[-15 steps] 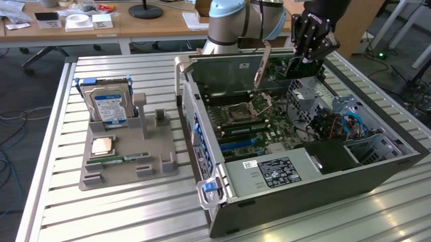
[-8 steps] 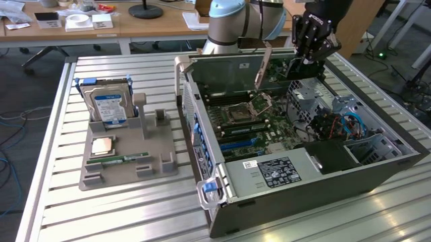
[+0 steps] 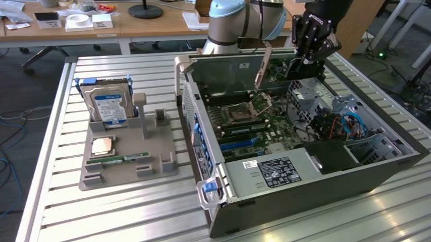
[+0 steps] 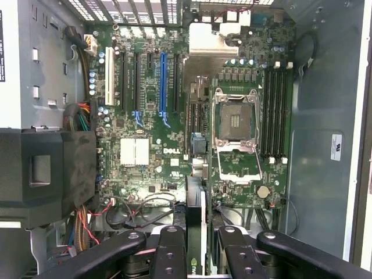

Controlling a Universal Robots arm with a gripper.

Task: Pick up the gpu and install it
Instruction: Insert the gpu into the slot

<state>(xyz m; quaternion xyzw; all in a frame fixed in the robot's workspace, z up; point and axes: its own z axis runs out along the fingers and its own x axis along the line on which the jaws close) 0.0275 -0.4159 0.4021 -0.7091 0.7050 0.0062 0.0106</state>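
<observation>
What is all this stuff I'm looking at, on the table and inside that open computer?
table: one, silvery slats, under everything
computer case: one, grey, open, exterior view's right
motherboard: one, green, inside the case
processor socket: one, silver-framed, open and empty, on the motherboard
power supply: one, grey, labelled, inside the case
holder: one, grey, exterior view's left of the case
hard drive: one, silver with blue label, upright in the holder
processor chip: one, coppery, flat on the holder
RAM stick: one, green, on the holder beside the chip
gpu: one, seen edge-on, black, over the motherboard
robot arm: one, pale blue and grey, behind the case
fingers: a pair, black, shut on the gpu
</observation>
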